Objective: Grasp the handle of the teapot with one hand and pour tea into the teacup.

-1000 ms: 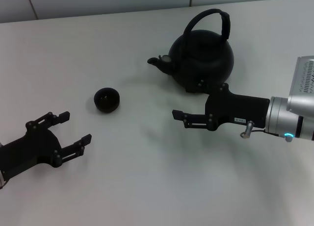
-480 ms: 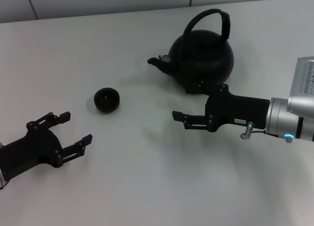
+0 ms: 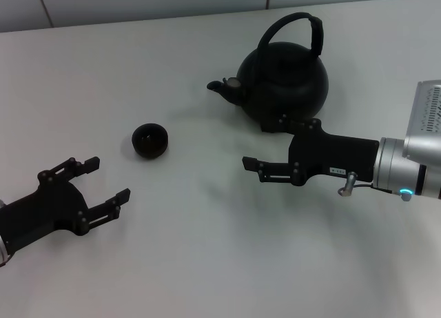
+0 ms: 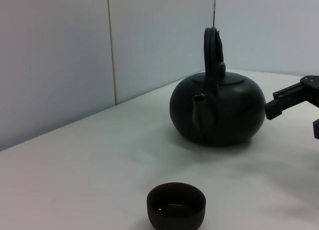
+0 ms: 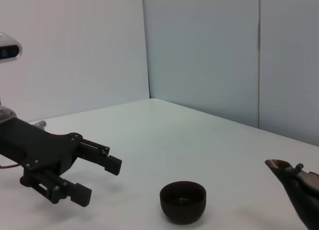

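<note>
Teapot (image 3: 286, 80) upright at upper right, handle (image 3: 296, 30) free; teacup (image 3: 150, 140) left of centre.
Right gripper (image 3: 249, 167) fingers look spread, nothing held; left gripper (image 3: 103, 187) spread at lower left; stage unclear.

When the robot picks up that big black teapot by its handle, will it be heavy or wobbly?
Probably heavy: the teapot is round, thick-looking and far bigger than the teacup. It may swing a bit, because the tall arched handle sits high above the wide body. The handle looks stiff and upright, so it should not flop. The right gripper is beside the pot, not yet holding it.
</note>
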Controlling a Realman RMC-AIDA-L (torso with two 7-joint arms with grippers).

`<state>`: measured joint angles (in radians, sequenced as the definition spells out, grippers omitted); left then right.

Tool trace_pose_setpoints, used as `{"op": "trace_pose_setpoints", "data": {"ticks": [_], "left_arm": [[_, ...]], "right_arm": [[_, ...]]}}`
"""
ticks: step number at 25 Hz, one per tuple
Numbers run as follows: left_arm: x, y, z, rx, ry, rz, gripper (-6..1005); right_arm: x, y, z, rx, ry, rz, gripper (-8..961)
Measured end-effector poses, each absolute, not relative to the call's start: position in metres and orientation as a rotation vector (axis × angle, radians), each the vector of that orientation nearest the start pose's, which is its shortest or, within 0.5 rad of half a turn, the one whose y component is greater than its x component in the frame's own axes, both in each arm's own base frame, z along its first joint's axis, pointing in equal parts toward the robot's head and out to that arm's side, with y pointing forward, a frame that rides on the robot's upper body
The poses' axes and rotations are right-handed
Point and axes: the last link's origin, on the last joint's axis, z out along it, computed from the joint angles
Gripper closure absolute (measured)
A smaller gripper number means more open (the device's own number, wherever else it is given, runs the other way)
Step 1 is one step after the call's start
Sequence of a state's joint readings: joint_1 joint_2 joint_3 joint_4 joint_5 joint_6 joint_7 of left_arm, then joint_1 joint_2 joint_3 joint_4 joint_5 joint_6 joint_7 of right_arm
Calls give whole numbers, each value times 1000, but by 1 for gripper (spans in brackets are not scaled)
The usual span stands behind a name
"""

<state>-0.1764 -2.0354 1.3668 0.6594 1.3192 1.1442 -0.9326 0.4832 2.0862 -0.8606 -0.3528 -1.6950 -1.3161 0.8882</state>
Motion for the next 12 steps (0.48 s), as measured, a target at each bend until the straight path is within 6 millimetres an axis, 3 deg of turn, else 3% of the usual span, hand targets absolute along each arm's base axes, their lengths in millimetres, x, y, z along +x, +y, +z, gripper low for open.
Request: {"op": "trace_pose_setpoints", "data": {"ticks": [12], "left_arm": [[-319,274,-38,-2508,-412,-533,199]], "right_arm": [[288,311,-55,-2583,416,679,128]]}}
